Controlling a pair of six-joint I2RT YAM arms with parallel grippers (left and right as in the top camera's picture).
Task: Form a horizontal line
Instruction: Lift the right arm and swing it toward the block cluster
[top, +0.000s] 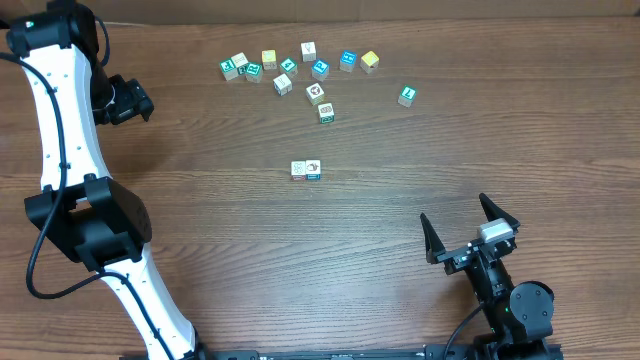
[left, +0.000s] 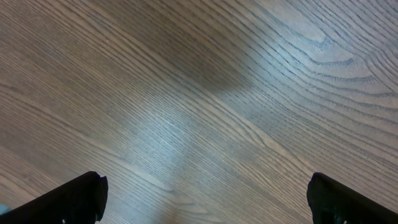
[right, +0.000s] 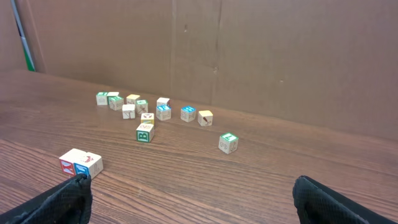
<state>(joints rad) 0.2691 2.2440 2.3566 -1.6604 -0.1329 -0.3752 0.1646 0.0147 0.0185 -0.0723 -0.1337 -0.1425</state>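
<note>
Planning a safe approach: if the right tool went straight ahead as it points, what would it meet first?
The right tool, open, aims between the green-lettered cube and the lone teal cube, so probably the brown back wall first; depth is unclear.

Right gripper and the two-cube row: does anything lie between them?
No. In the overhead view the table between the open right gripper and the horizontal line is bare wood; the loose cubes sit beyond the line.

Left pincer (top: 128, 100) hangs by the table's (top: 250, 250) far left corner, jaws wide, empty. Right pincer (top: 456, 215) sits low by the near right corner, jaws wide, empty.
</note>
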